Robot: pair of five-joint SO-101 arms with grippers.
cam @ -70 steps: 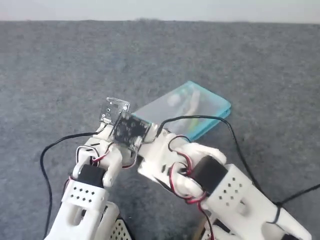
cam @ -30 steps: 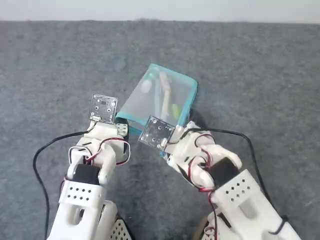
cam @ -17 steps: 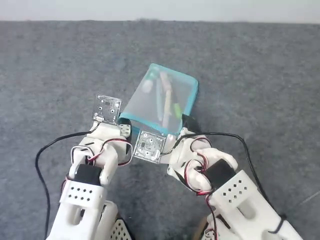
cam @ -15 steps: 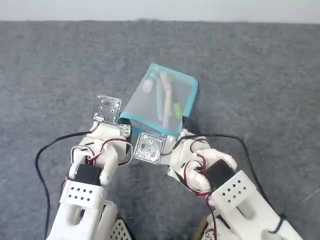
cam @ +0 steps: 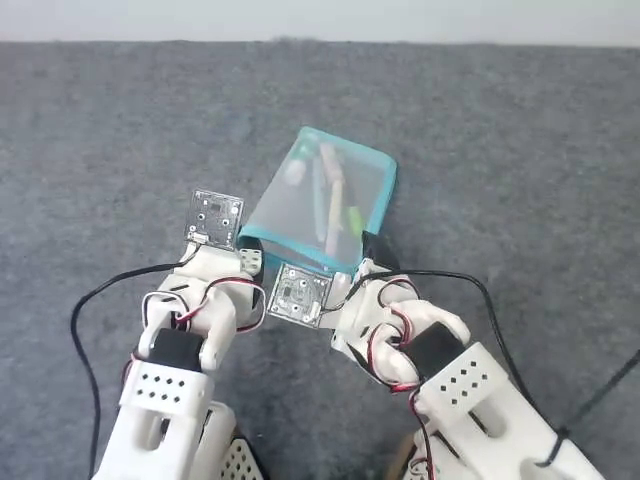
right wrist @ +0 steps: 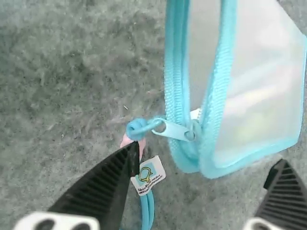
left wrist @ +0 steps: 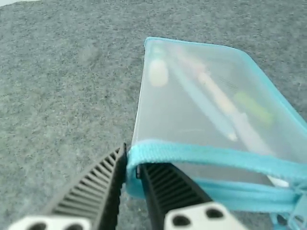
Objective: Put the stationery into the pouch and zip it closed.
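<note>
A clear pouch (cam: 315, 200) with teal edging lies on the grey mat, with pens and a green item (cam: 335, 195) showing through its side. My left gripper (left wrist: 132, 175) is shut on the near corner of the pouch's (left wrist: 206, 110) teal zipper edge, the pens (left wrist: 218, 98) lying beyond it. My right gripper (right wrist: 207, 158) stands open at the opposite near corner. The teal zipper pull (right wrist: 169, 130) and its cord loop (right wrist: 136, 128) lie just past one fingertip (right wrist: 132, 152). In the high view the left gripper (cam: 250, 252) and the right gripper (cam: 368, 252) flank the pouch's near edge.
Grey felt mat (cam: 520, 150) covers the whole table, with open room beyond and on both sides of the pouch. Black cables (cam: 90, 320) trail beside each arm. A small paper tag (right wrist: 147, 175) hangs on the zipper cord.
The pouch has swung from lying off to the right to pointing away from the arms. In the last second the right arm drew back slightly; the left arm and pouch stayed still.
</note>
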